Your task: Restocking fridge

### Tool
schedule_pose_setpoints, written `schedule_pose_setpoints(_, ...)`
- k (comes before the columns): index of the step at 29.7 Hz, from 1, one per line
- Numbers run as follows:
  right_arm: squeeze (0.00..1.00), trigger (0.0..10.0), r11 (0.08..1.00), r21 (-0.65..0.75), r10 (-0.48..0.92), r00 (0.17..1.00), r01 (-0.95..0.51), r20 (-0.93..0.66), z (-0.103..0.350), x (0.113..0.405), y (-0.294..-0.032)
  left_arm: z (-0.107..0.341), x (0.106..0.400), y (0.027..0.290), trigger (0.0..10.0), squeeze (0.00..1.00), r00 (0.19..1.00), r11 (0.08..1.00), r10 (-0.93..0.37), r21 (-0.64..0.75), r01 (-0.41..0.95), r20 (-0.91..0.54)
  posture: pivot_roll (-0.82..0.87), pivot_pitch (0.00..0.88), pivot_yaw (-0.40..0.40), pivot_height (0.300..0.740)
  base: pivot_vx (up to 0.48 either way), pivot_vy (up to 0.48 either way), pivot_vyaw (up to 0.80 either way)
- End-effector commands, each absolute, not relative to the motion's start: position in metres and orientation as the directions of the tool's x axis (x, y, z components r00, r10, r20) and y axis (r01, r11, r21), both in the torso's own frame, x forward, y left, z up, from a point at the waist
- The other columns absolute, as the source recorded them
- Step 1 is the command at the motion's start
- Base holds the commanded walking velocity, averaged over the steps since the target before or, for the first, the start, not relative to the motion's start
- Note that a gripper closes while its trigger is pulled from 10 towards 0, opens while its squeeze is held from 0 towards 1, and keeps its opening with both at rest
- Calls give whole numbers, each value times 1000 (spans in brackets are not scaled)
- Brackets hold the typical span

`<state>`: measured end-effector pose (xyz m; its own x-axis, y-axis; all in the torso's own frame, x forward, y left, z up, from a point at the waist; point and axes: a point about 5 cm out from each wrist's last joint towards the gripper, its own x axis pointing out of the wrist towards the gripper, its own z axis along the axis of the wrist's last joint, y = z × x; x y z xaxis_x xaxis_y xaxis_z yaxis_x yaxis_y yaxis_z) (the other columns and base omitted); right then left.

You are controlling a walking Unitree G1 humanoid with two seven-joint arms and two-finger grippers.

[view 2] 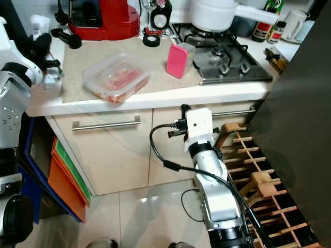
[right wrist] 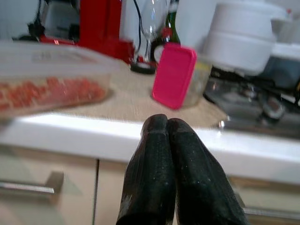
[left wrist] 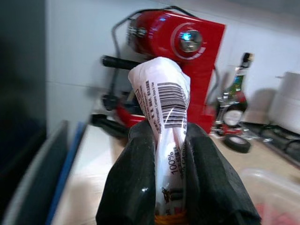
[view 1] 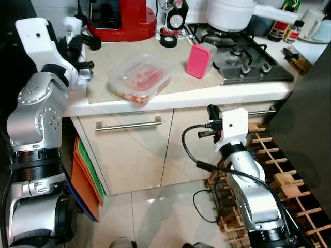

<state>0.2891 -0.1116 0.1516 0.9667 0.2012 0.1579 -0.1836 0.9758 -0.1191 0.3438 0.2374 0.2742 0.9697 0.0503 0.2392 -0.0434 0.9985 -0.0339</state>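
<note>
Packet (left wrist: pixel 161 122) pinched upright between left hand (left wrist: pixel 176 187) fingers

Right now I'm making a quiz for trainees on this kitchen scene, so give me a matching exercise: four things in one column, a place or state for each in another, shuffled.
Things:
1. white packet
2. clear lidded container
3. white pot
4. right gripper

Places or states:
A. on the gas hob
B. shut with nothing in it, in front of the counter edge
C. clamped in the left gripper
D. on the counter near its front edge, red food inside

Pairs: 1-C, 2-D, 3-A, 4-B
</note>
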Motion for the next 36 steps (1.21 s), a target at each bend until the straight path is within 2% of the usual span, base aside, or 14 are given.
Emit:
schedule_pose_setpoints(1,0,10000,978,-111,195,966,-178,169,154,294,-117,275,337,231,0,0,962,998,35,35,-46,270,134,0,-97,740,0,0,0)
schedule_pose_setpoints(2,0,10000,979,-103,190,966,-174,175,155,296,-118,273,334,230,0,0,961,998,40,37,-53,274,140,0,-101,740,0,0,0)
schedule_pose_setpoints(3,0,10000,982,-91,181,967,-167,178,156,298,-120,272,329,229,1529,0,959,997,48,39,-61,279,143,0,-103,740,0,0,0)
schedule_pose_setpoints(4,0,10000,983,-82,175,968,-162,180,156,298,-121,271,327,229,10000,0,958,997,53,40,-67,282,143,0,-103,740,0,0,0)
schedule_pose_setpoints(9,0,10000,989,-67,143,967,-131,210,162,303,-130,272,308,217,10000,0,940,999,18,39,-34,342,163,0,-113,740,0,0,0)
schedule_pose_setpoints(14,0,10000,994,-57,105,970,-95,220,162,304,-138,260,290,194,10000,0,928,989,-77,147,25,365,177,0,-117,740,0,0,0)
schedule_pose_setpoints(15,0,10000,996,-43,86,974,-79,210,158,302,-140,240,279,185,10000,0,944,991,-106,115,73,311,182,0,-124,740,0,0,0)
schedule_pose_setpoints(17,0,10000,997,-36,73,977,-67,199,154,301,-142,228,274,182,10000,0,955,993,-108,82,88,275,186,0,-127,740,0,0,0)
schedule_pose_setpoints(18,0,10000,1000,-1,26,986,-26,162,145,299,-150,205,264,174,10000,0,969,988,-146,88,130,201,195,0,-129,740,0,0,0)
schedule_pose_setpoints(21,0,10000,1000,-3,3,991,-3,130,136,294,-158,181,253,164,10000,0,974,981,-179,101,166,139,183,0,-139,740,0,0,0)
schedule_pose_setpoints(24,0,10000,1000,-1,12,994,-11,110,131,292,-159,167,250,161,10000,0,980,984,-173,69,167,97,173,0,-146,740,0,0,0)
schedule_pose_setpoints(27,0,10000,999,2,50,996,-50,78,123,290,-154,144,242,155,10000,0,980,975,-196,113,190,45,162,0,-153,740,0,0,0)
schedule_pose_setpoints(29,0,10000,999,26,42,998,-43,54,119,289,-155,135,242,157,10000,0,982,980,-187,68,186,5,158,0,-152,740,0,0,0)
schedule_pose_setpoints(36,0,10000,999,13,47,998,-47,51,117,292,-155,149,256,150,10000,0,976,974,-211,97,205,51,134,0,-124,740,0,0,0)
